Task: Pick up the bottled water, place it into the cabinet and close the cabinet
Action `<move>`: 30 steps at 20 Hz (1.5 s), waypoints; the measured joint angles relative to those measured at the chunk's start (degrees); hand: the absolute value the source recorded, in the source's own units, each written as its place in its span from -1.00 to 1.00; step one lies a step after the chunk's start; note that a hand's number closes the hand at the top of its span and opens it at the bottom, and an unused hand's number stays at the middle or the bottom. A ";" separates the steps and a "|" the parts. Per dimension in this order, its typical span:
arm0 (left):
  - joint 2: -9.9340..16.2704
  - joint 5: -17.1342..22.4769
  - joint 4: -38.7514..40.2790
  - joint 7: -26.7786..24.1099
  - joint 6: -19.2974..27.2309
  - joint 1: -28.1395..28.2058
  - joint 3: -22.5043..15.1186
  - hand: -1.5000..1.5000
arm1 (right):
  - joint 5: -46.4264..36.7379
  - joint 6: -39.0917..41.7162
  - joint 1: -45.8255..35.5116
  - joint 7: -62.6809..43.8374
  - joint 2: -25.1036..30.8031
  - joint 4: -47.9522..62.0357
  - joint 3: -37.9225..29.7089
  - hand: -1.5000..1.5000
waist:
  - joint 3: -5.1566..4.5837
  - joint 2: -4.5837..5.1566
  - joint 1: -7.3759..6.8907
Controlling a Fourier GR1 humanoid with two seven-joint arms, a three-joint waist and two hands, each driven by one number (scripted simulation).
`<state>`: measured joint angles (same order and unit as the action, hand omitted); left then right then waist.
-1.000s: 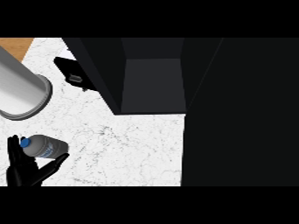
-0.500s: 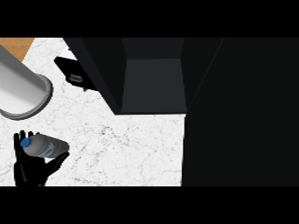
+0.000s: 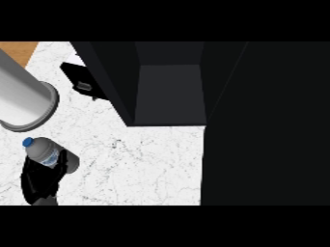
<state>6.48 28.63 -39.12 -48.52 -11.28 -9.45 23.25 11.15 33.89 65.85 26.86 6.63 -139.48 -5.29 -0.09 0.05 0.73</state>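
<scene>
The left hand (image 3: 41, 177) is seen at the lower left, its fingers curled round the bottled water (image 3: 45, 153), whose blue cap is pointed up-left. A grey cylinder (image 3: 15, 99) is located above; the open dark cabinet (image 3: 169, 91) is positioned to the right on the marble counter (image 3: 139, 164).

The robot's left hand (image 3: 41, 179) is matte black, with dark fingers (image 3: 31, 169) and a short grey wrist piece beneath its palm.
</scene>
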 measured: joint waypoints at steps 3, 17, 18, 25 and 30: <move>-0.42 -0.31 0.11 -1.11 0.75 -0.83 -0.33 1.00 | 0.04 0.23 0.18 0.03 0.09 0.11 -0.71 -1.00 | 0.01 -0.04 -0.01; -5.13 -8.92 -4.86 2.20 -2.36 -4.84 -14.04 1.00 | 0.21 -0.54 -0.89 0.01 0.01 0.32 0.42 -1.00 | 0.06 -0.17 -0.34; -5.04 -9.14 -6.17 2.81 -2.42 -4.63 -14.59 1.00 | 0.32 -0.51 -0.93 -0.03 0.23 0.29 -0.16 -1.00 | 0.06 -0.18 -0.42; -6.15 -7.34 -20.36 10.29 3.08 -1.56 -24.66 1.00 | 0.34 -0.79 -1.76 0.17 -0.42 0.47 -0.09 -1.00 | 0.10 -0.37 -0.73; -6.37 -5.56 -33.40 17.31 9.75 -0.11 -32.95 1.00 | 0.51 -1.02 -2.56 -0.08 -0.02 0.72 -1.01 -1.00 | 0.11 -0.43 -1.01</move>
<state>0.10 23.07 -72.52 -31.21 -1.53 -9.56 -9.70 11.66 32.87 63.29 26.78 6.61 -138.76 -6.30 0.03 -0.38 -0.27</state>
